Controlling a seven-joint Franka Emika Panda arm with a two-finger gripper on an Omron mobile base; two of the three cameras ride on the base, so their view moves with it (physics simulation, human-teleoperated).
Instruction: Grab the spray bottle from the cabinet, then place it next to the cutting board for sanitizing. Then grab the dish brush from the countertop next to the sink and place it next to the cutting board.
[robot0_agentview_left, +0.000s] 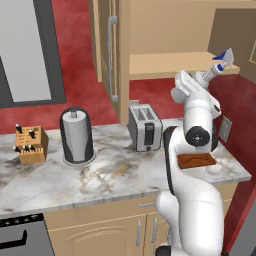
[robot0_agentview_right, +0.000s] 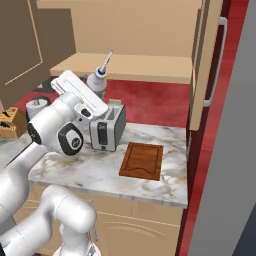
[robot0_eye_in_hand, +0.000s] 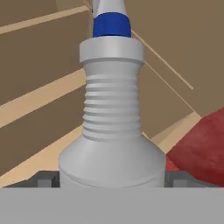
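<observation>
The pincer (robot0_eye_in_hand: 112, 181) is clamped on the spray bottle (robot0_eye_in_hand: 112, 127), holding it tilted in front of the cabinet shelf (robot0_agentview_right: 150, 67), above the toaster (robot0_agentview_right: 107, 127) and tabletop (robot0_agentview_right: 100, 172)

A small pale grey spray bottle with a blue-tipped white head (robot0_agentview_left: 218, 65) hangs tilted before the tan wooden cabinet shelf (robot0_agentview_left: 165, 64), above the marble tabletop (robot0_agentview_left: 100, 175).

Arm is raised and bent at the elbow, forearm angled up and away. Gripper (robot0_eye_in_hand: 112, 180) is clamped on the spray bottle (robot0_eye_in_hand: 112, 127), one fingertip (robot0_eye_in_hand: 43, 179) seen each side.
</observation>
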